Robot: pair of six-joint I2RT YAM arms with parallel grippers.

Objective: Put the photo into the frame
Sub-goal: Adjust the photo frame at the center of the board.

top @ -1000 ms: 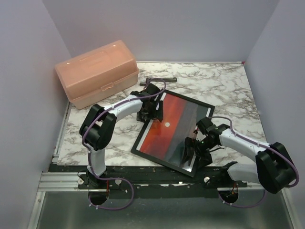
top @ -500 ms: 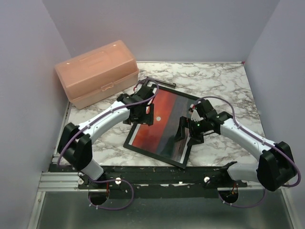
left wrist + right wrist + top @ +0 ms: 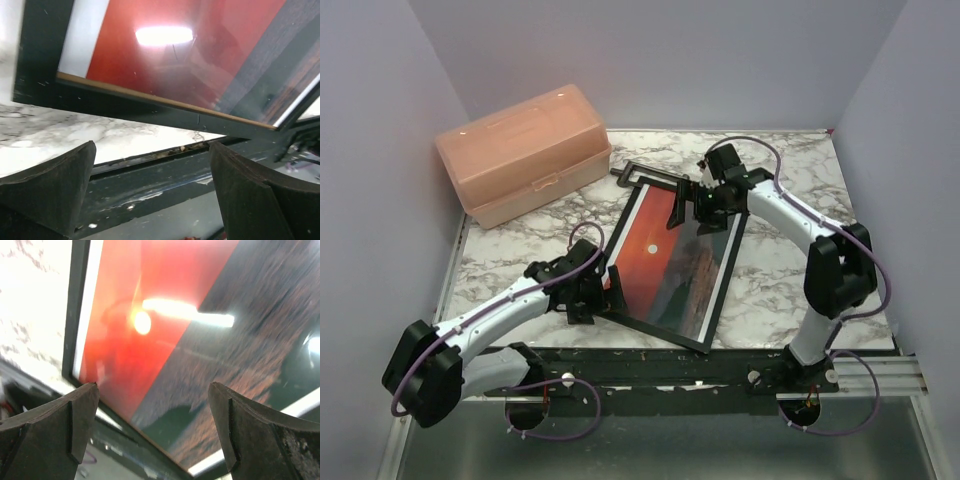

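The frame (image 3: 660, 333) lies flat on the marble surface (image 3: 790, 190) with the sunset photo (image 3: 665, 265) filling its black border, so the insert looks seated. The left tool (image 3: 592, 300) at the near-left corner and the right tool (image 3: 698, 212) over the far edge gape wide, holding nothing, probably released

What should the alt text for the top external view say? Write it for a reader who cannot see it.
A sunset photo sits in a black frame lying flat on a marble table. The left gripper is open at the frame's near-left corner, the right gripper open over its far end; a peach plastic box stands far left.
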